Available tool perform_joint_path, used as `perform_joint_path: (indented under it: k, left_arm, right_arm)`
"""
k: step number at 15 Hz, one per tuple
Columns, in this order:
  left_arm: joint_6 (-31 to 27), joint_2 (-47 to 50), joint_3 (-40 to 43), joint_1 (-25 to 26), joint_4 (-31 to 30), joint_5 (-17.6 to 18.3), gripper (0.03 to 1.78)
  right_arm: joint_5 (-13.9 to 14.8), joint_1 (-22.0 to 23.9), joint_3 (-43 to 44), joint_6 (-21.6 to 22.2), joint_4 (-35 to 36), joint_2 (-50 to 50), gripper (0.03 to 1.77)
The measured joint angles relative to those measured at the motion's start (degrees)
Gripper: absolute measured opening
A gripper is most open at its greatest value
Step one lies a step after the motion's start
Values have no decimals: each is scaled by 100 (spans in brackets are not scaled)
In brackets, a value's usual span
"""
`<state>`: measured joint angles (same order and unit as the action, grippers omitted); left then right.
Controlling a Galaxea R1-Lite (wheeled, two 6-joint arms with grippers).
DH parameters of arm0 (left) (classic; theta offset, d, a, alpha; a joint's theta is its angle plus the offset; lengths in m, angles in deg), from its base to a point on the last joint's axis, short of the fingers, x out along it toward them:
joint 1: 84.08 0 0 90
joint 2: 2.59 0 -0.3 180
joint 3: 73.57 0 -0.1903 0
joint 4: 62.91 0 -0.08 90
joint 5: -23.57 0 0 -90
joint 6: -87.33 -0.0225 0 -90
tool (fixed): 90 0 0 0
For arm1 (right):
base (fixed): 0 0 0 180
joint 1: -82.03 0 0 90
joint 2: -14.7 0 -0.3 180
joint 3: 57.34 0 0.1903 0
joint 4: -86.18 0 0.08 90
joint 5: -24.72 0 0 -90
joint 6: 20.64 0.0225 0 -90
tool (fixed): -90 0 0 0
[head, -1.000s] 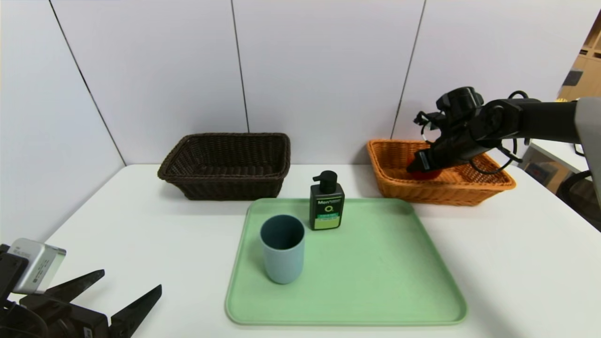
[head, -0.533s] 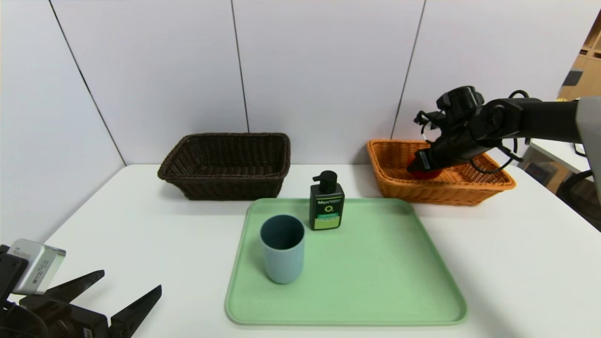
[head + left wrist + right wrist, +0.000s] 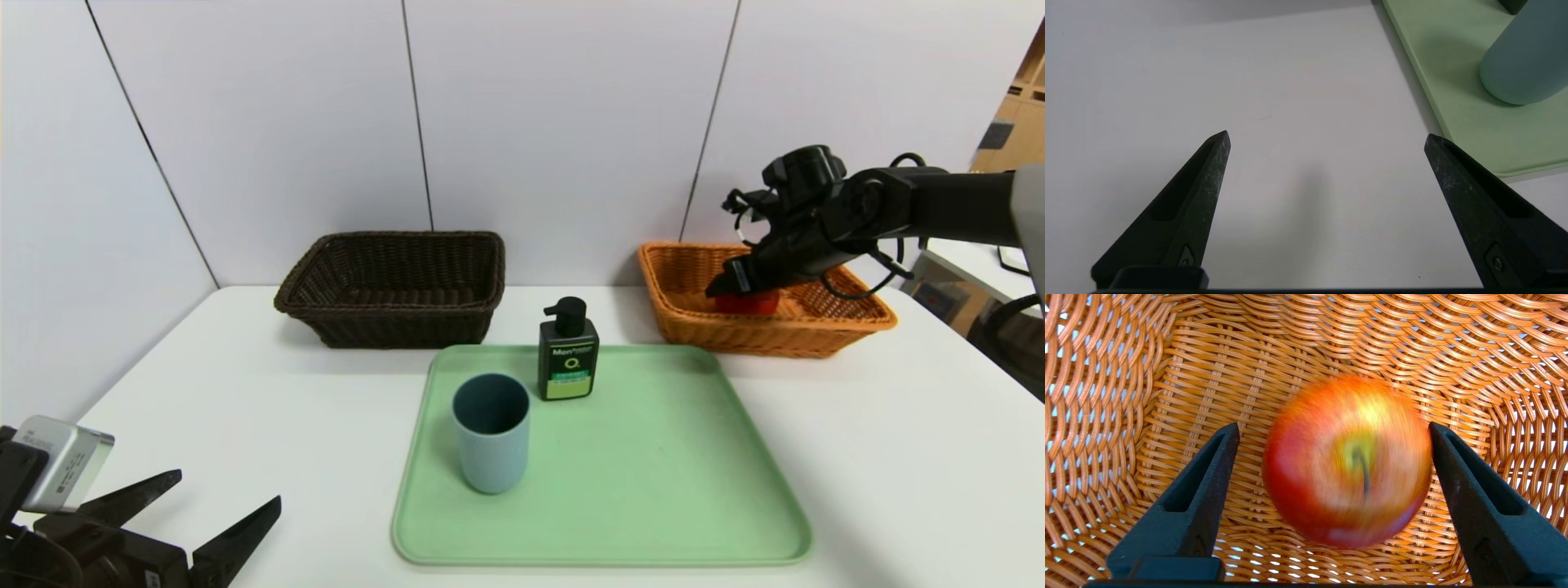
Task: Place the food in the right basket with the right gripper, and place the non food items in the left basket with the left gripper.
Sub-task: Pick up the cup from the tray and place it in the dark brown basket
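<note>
The white table (image 3: pixel 857 457) carried everything. A pale green tray (image 3: pixel 653 474) lay at its centre front, near the robot. Behind the tray, against the wall panels, sat two wicker baskets well apart: the dark brown left basket (image 3: pixel 392 322) on the left and the orange-tan right basket (image 3: pixel 784 331) on the right.

The right arm (image 3: pixel 939 204) reached in from the right side and sloped down over the right basket. The right gripper (image 3: pixel 1331 430) hung inside the basket with its jaws spread apart. The apple (image 3: pixel 1347 461) lay between the jaws on the basket's woven floor, stem facing the wrist camera. A gap showed between the apple and one jaw; on the other side it sat right up against the jaw, and contact could not be judged. The apple appeared smeared in the wrist view. In the head view only a red patch of it (image 3: pixel 747 304) showed below the gripper.

The left gripper (image 3: pixel 1327 136) sat low at the near left corner of the table, jaws wide apart and holding nothing, just beside the tray's left edge.

On the tray, the blue-grey cup (image 3: pixel 491 433) stood upright near the front left. The black pump bottle (image 3: pixel 567 351) stood upright behind it, near the tray's back edge. The two were apart.
</note>
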<state>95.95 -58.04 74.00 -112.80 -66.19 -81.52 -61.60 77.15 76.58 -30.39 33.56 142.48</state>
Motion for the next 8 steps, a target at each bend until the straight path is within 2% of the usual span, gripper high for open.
perform_joint_path:
  k: [8]
  left_arm:
    - [-7, 5, 0, -2, 2, 0, 169]
  right_arm:
    - [-132, -82, -629, -417, 411, -1119, 166]
